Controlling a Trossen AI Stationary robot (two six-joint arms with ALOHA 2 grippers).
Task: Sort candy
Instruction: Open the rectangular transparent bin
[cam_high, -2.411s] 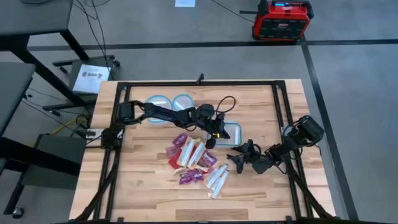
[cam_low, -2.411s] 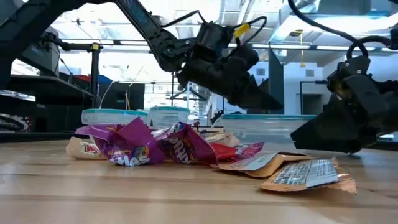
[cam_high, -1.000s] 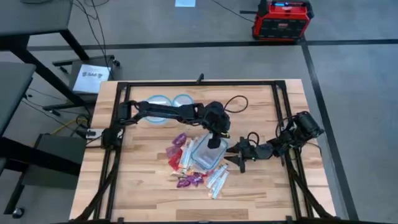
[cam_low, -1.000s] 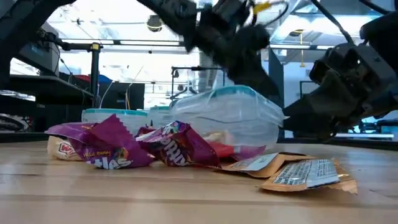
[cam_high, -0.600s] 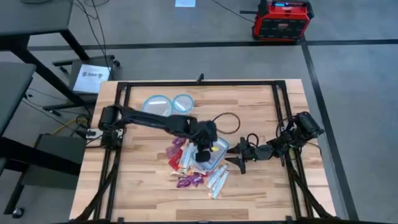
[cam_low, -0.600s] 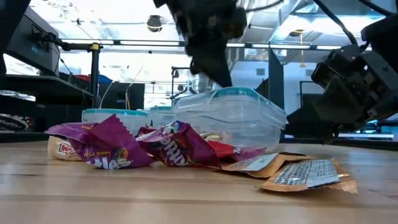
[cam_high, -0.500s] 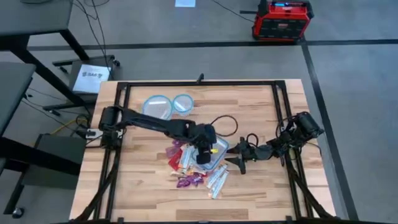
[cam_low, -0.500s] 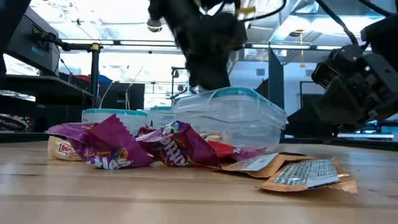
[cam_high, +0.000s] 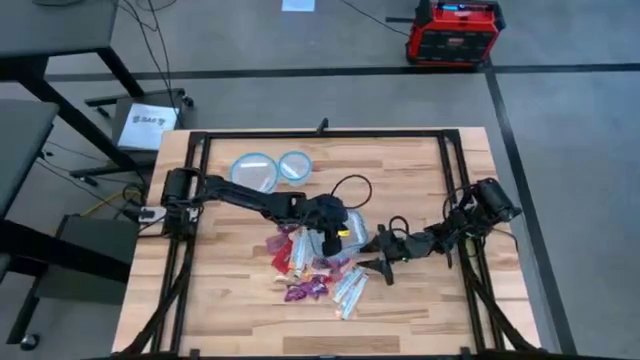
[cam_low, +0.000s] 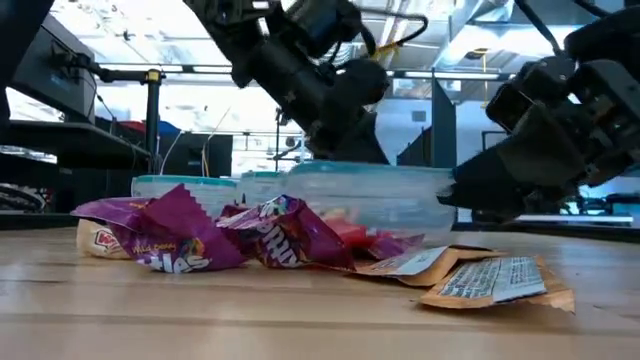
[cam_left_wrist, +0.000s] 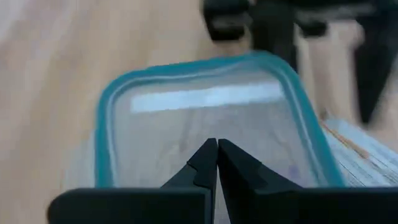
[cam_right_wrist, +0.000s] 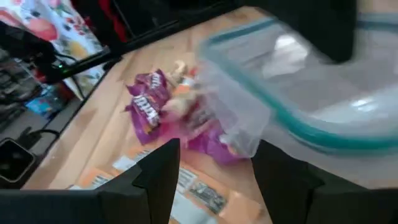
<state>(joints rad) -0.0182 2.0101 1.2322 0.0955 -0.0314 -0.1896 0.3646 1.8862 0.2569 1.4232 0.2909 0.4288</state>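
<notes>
Left gripper (cam_left_wrist: 216, 163), fingers closed, has been lowered onto the clear container (cam_left_wrist: 205, 118); the candy (cam_high: 310, 262) lies under it. Sorting has not begun; right gripper (cam_high: 372, 265) waits open alongside.

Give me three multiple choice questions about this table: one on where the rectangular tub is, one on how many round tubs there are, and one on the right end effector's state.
1. Where is the rectangular tub?
A. On the candy pile
B. On the floor
C. At the table's far left corner

2. How many round tubs are there?
A. One
B. Two
C. Four

3. The right end effector is:
A. Open
B. Shut on a candy
C. Out of view

Answers:
1. A. The rectangular tub rests over the candy pile.
2. B. Two round tubs stand side by side at the back.
3. A. The right end effector shows its fingers spread with nothing between them.
</notes>
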